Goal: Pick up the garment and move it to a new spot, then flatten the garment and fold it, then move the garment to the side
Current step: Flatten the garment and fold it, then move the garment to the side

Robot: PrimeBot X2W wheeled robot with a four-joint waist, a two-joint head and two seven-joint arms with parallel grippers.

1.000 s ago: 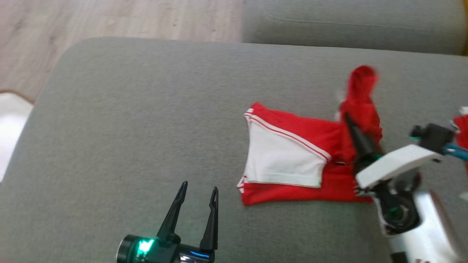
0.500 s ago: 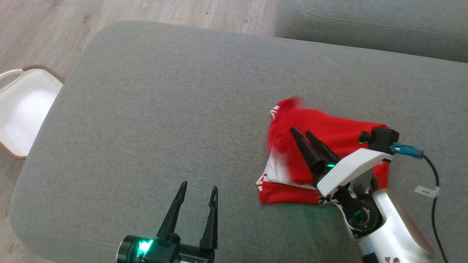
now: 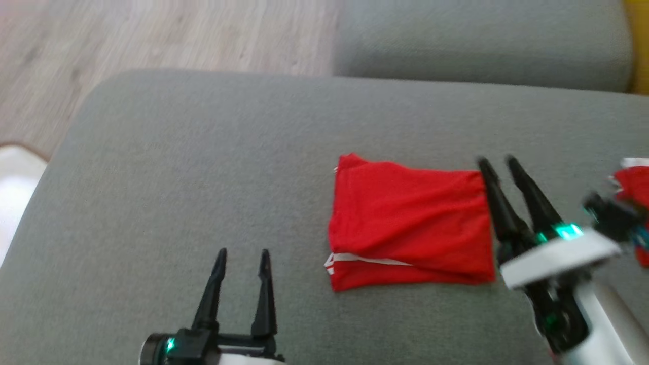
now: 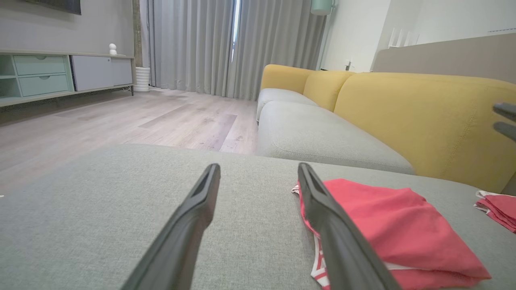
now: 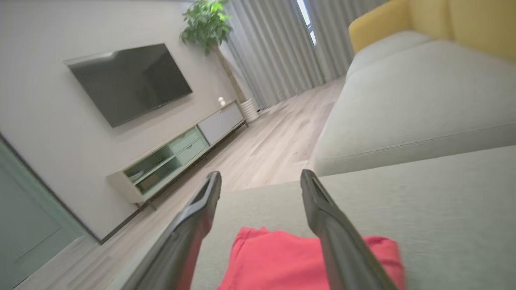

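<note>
Two grippers are standing spread and empty, and I am reading every place from the grey cushion [image 3: 203, 167]. The red garment [image 3: 410, 213] is lying on the right half of this cushion as a compact folded rectangle, with a white striped hem peeking out at its near edge. My right gripper [image 3: 496, 160] is hovering over the cushion's right part. Its fingers are wide apart, with the tips just beside the garment's right edge, and they are pinching nothing. I am judging that it is sitting there because the fold looks finished, and the grip for moving the garment aside is probably needing that edge. My left gripper [image 3: 243, 252] is hanging near the cushion's front edge, also spread and well apart from the cloth, probably so that it is not disturbing the layers. Another red piece [image 3: 631, 182] is lying at the cushion's far right.
</note>
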